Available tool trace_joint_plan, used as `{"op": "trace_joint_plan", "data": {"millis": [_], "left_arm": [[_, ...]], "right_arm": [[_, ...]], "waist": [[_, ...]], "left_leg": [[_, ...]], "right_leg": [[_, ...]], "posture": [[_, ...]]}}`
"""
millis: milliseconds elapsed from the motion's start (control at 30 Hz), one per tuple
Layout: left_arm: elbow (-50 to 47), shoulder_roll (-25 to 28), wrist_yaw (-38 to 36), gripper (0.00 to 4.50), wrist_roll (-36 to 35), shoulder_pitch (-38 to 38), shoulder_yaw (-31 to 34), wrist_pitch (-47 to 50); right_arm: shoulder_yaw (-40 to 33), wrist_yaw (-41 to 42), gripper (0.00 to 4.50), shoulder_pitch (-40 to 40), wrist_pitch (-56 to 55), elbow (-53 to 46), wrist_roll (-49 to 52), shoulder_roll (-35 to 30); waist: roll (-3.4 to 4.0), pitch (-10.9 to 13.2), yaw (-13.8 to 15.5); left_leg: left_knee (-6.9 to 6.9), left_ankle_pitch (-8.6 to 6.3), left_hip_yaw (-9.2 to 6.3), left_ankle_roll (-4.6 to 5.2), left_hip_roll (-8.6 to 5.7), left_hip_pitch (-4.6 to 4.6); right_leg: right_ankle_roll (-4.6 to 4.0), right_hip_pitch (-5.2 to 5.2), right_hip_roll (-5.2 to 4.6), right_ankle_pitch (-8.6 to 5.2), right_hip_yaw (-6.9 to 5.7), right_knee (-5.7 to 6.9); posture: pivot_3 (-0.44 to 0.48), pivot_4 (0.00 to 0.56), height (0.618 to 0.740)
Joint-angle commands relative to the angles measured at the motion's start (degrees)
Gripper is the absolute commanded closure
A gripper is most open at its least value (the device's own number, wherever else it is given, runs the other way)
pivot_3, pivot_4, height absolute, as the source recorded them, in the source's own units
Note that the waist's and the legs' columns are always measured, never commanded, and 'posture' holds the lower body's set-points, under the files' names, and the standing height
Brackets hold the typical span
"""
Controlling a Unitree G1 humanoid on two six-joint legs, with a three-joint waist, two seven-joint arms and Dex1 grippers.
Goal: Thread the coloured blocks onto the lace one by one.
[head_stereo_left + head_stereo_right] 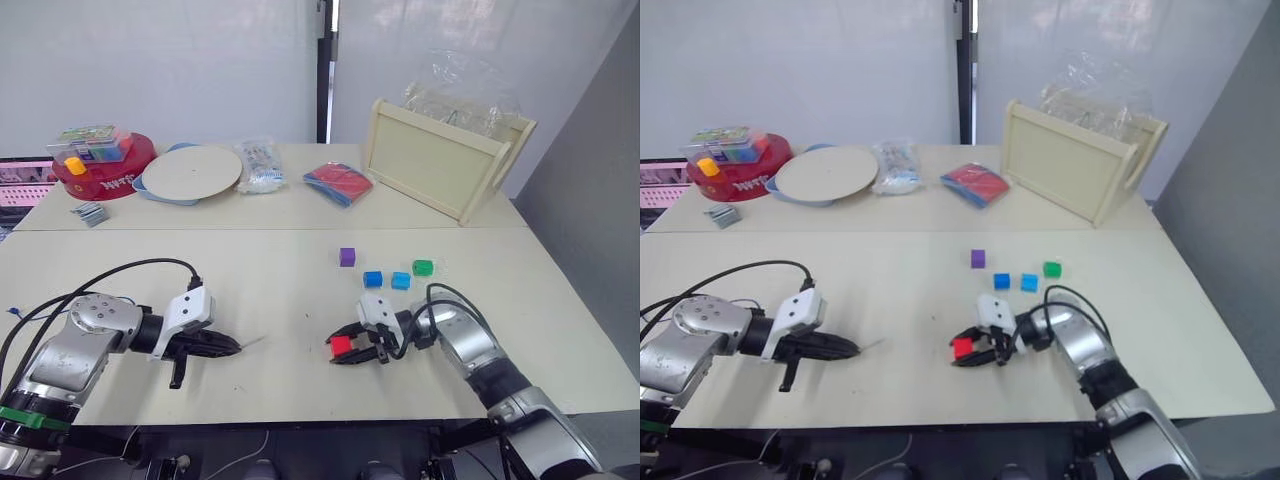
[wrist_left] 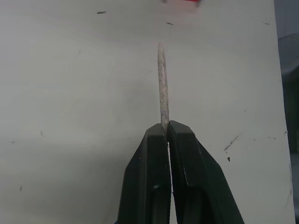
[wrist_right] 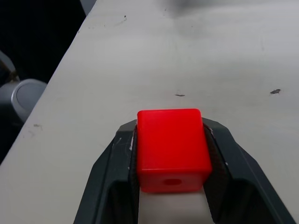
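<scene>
Left eye view: red tub [image 1: 105, 170] lettering unreadable.

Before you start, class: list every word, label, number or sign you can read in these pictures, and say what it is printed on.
Nothing can be read for certain.
Red tub: white lettering on its side, too blurred to read.
Clear box on the tub: printed label, too small to read.
Clear packet: coloured print, too small to read.
Red block, other blocks, tray, plate: no writing seen.
</scene>
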Motion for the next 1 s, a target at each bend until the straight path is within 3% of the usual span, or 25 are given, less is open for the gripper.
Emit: {"op": "trace_joint_plan", "data": {"millis": [33, 200, 533, 800, 1000], "left_arm": [[0.00, 1.15, 0.12, 4.50, 0.89, -1.90, -0.23, 0.06], [1.00, 1.69, -0.24, 4.50, 4.59, -3.51, -3.66, -1.11], [2.04, -1.80, 4.73, 4.50, 11.45, -5.22, -8.91, -3.31], [1.64, -2.27, 4.82, 1.94, 9.64, -2.19, -6.32, -5.17], [7.94, -4.55, 5.28, 1.90, 4.21, 2.64, 1.24, -13.63]], "right_arm": [[-2.97, -5.13, 3.31, 3.21, 7.95, -9.98, 2.46, -0.20], [-2.74, -10.41, 3.31, 8.66, 14.41, -20.74, 3.18, 0.37], [-2.26, -15.05, 3.31, 8.05, 14.85, -20.62, 1.06, 1.01], [-1.67, -15.92, 3.31, 8.78, 14.18, -20.38, 1.03, 1.13], [-1.84, -16.33, 3.31, 8.54, 13.81, -19.59, 1.18, 1.80]], "waist": [[0.00, 0.00, -0.04], [0.00, 0.00, -0.13], [0.00, 0.00, 0.23], [0.00, 0.00, 0.30], [0.00, 0.00, -0.15]], "left_leg": [[0.00, 0.00, 0.00, 0.00, 0.00, 0.00], [0.00, 0.00, -0.01, 0.00, 0.00, 0.00], [0.00, 0.00, 0.00, 0.00, -0.01, 0.03], [0.03, 0.00, 0.00, 0.00, -0.04, 0.06], [0.01, 0.00, -0.01, 0.00, 0.01, 0.08]], "right_leg": [[0.00, 0.00, 0.00, 0.00, 0.00, 0.01], [0.00, 0.00, 0.01, 0.00, 0.01, 0.02], [0.00, 0.02, 0.01, 0.00, 0.01, 0.02], [0.00, 0.06, -0.02, 0.00, 0.01, 0.02], [0.00, 0.03, 0.01, 0.00, 0.01, 0.06]], "posture": [[0.000, 0.150, 0.740], [0.000, 0.150, 0.740], [0.000, 0.150, 0.740], [0.000, 0.150, 0.740], [0.000, 0.150, 0.740]]}}
